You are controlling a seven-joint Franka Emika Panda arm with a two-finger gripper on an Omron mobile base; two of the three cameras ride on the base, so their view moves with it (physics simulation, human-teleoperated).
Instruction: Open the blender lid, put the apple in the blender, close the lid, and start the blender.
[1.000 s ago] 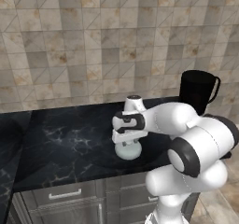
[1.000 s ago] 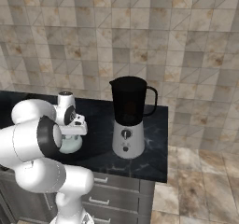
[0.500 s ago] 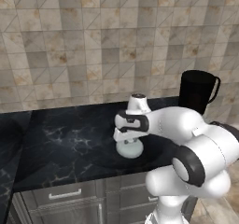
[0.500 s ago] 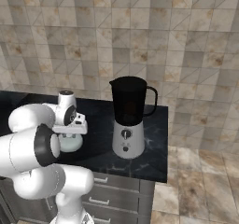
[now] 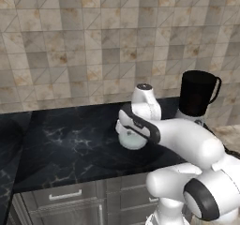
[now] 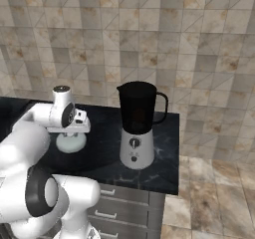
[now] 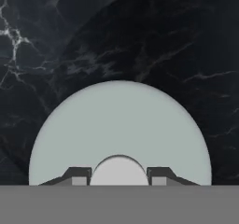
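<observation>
Since earlier frame, arm elbow swung forward-right; hand risen with lid (image 5: 132,139). You see gripper (image 7: 119,174) pointing straight down, fingers (image 7: 77,175) flanking lid knob (image 7: 118,171) at 9 and 3 o'clock, appearing pinched on it. Lid is held above dark counter (image 5: 65,144), well apart from blender (image 6: 138,126). Blender stands at lid's 3 o'clock in right base view, jar uncovered.

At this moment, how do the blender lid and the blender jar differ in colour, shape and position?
The blender lid is pale grey-white; the blender jar is near-black. The lid is a low domed disc; the jar is tall with a side handle. The lid is held above the counter under the hand; the jar sits open on its base. Both look round.
</observation>
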